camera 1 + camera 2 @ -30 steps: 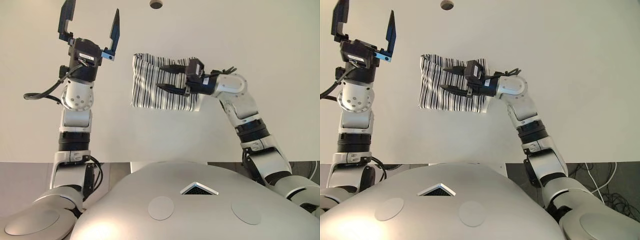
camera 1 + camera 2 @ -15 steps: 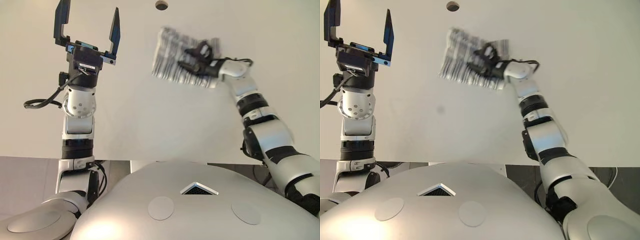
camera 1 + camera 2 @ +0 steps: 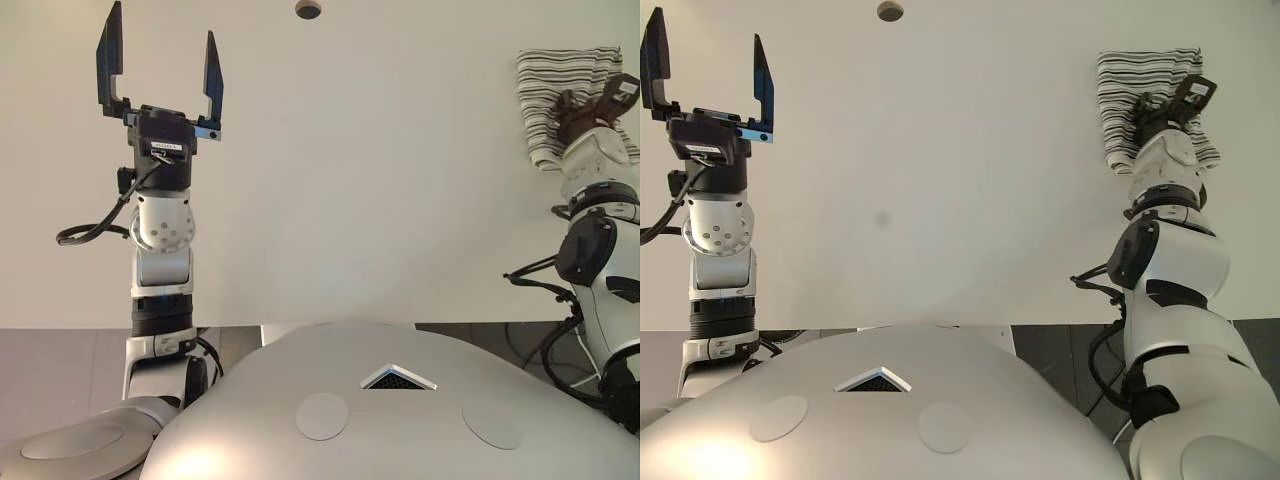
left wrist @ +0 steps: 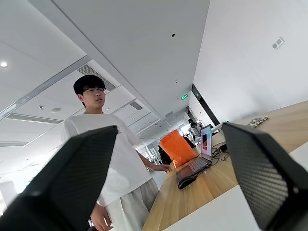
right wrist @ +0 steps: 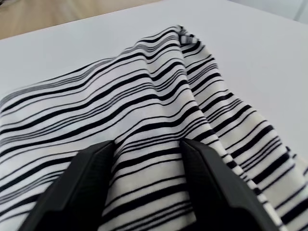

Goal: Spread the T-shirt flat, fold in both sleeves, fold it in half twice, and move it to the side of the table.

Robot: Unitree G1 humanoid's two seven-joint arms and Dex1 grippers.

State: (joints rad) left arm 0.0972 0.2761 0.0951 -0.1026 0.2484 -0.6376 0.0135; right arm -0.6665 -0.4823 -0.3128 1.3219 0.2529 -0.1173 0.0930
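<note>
The folded striped T-shirt (image 3: 545,85) lies on the white table (image 3: 380,170), at the upper right of the left eye view. The right gripper (image 5: 147,161) sits on it, its two black fingers (image 5: 91,183) part open on the cloth. At the upper left, the left gripper (image 3: 157,62) stands upright, spread wide, holding nothing, well apart from the T-shirt.
</note>
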